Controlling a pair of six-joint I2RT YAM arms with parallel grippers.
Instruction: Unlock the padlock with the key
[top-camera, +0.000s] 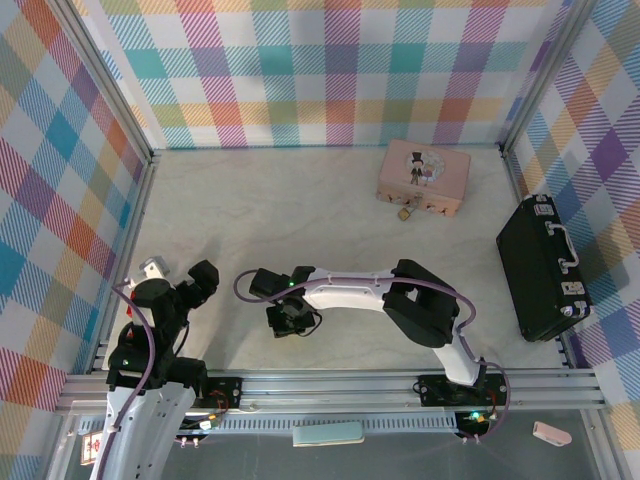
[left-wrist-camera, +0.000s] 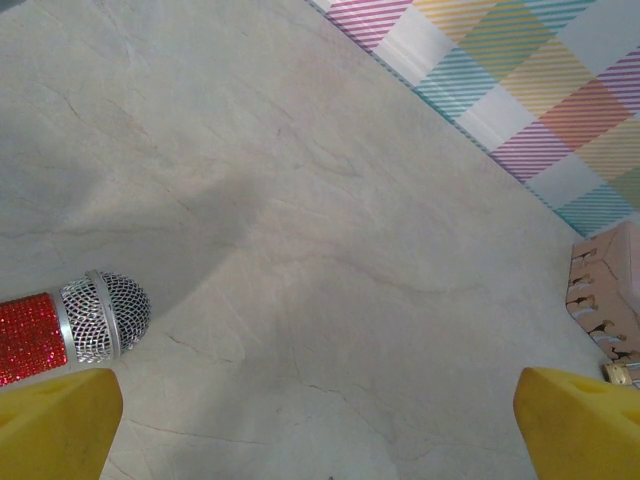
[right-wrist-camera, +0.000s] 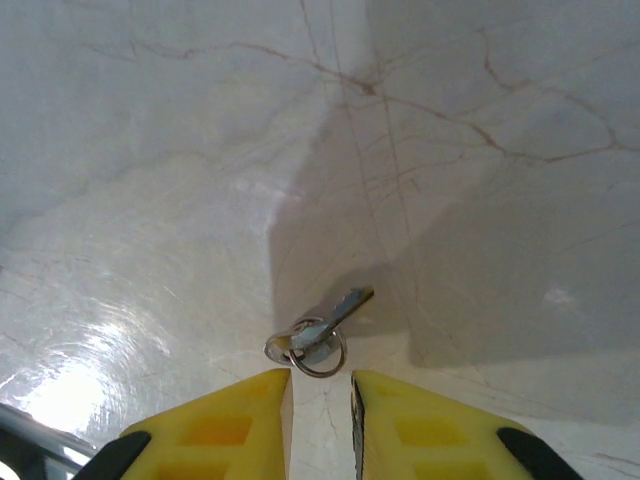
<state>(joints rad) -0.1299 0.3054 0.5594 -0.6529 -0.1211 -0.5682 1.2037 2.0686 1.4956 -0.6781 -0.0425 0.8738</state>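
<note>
Key (right-wrist-camera: 326, 322) lies on bare table (right-wrist-camera: 150, 150) just past right gripper (right-wrist-camera: 320, 388), fingers narrow; left gripper (left-wrist-camera: 320, 415) gapes wide.

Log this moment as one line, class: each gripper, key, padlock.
left gripper: open | right gripper: jaws nearly together at key ring, grip unclear | key: on table | padlock: by pink tin, untouched

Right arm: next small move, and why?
Probably nudge the right gripper forward so its jaws straddle the ring of the key, then close. The key lies flat on the table just beyond the narrow-set tips, seemingly not yet pinched.
</note>
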